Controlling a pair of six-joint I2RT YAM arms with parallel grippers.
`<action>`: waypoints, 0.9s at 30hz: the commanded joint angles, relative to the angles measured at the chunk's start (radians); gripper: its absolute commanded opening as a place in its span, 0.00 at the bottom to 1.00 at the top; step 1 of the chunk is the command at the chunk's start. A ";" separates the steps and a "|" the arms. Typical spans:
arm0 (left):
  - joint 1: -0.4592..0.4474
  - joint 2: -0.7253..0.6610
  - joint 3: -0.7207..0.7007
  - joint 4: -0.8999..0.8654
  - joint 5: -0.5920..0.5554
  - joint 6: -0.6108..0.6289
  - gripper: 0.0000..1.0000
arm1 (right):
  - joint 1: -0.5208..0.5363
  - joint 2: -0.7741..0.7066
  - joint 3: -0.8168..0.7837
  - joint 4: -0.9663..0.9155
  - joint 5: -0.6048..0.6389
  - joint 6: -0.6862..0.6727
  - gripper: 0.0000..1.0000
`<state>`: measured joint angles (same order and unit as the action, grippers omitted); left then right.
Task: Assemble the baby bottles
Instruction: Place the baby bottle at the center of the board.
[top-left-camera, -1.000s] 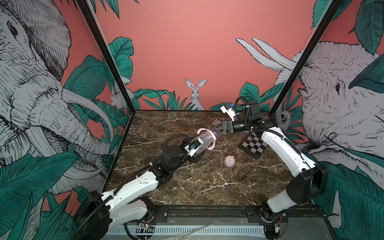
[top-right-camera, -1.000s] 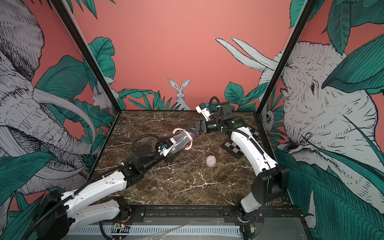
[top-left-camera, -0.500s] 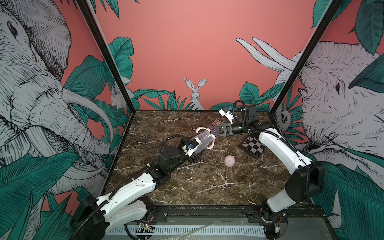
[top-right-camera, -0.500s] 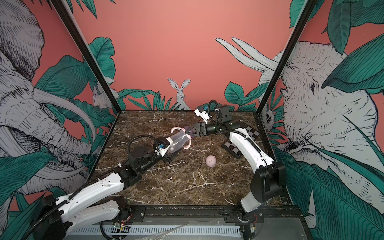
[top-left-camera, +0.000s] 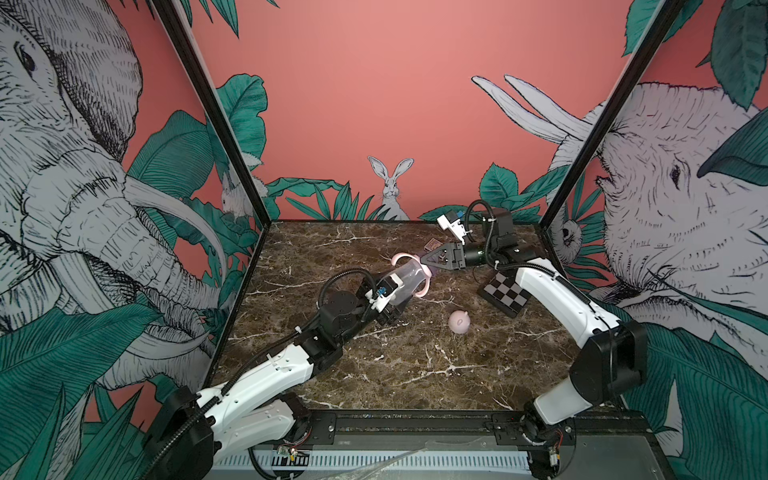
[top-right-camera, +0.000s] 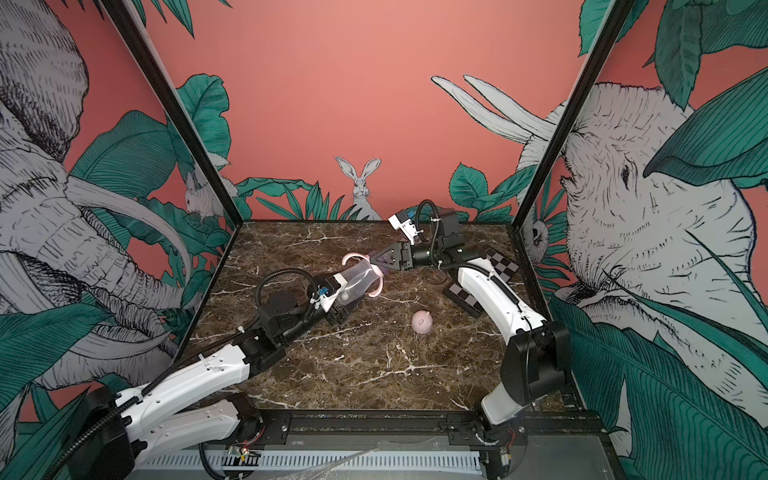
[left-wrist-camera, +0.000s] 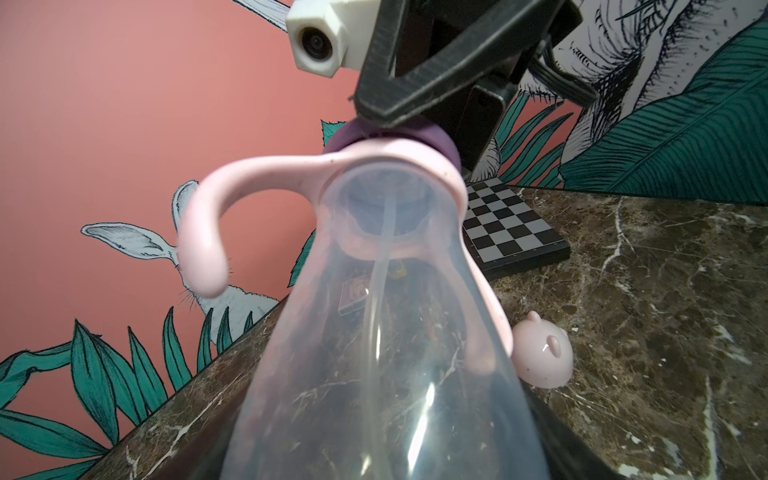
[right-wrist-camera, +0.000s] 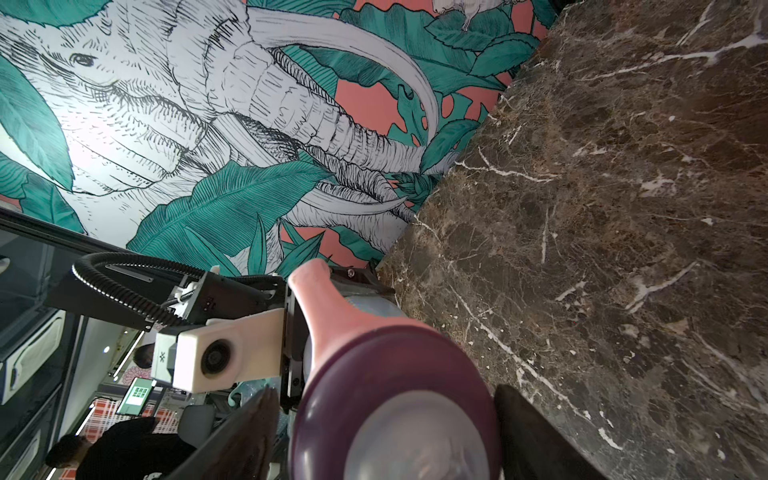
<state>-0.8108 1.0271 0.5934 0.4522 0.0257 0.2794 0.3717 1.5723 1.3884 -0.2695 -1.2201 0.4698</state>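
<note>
L claw (top-left-camera: 392, 297) holds bottle (top-left-camera: 410, 277); R claw (top-left-camera: 428, 262) around nipple (right-wrist-camera: 374, 374).

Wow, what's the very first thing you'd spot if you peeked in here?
Two robot arms meet over a clear baby bottle with pink looped handles. The left gripper holds its base tilted above the marble table, and the right gripper has its jaws either side of the purple nipple. Close by, a little pink cap with ears sits alone on the table, near a checkered board.
</note>
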 joint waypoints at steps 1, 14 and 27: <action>0.007 -0.004 0.006 0.077 0.003 -0.018 0.04 | 0.019 0.012 0.005 0.028 -0.076 -0.004 0.81; 0.013 0.022 0.013 0.075 0.008 -0.024 0.04 | 0.030 0.003 0.017 0.017 -0.044 -0.015 0.58; 0.013 0.027 -0.002 -0.063 -0.081 -0.018 0.99 | 0.032 -0.029 0.209 -0.429 0.361 -0.276 0.43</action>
<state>-0.8040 1.0573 0.5934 0.4419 -0.0216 0.2642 0.4057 1.5742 1.5383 -0.5690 -0.9936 0.2935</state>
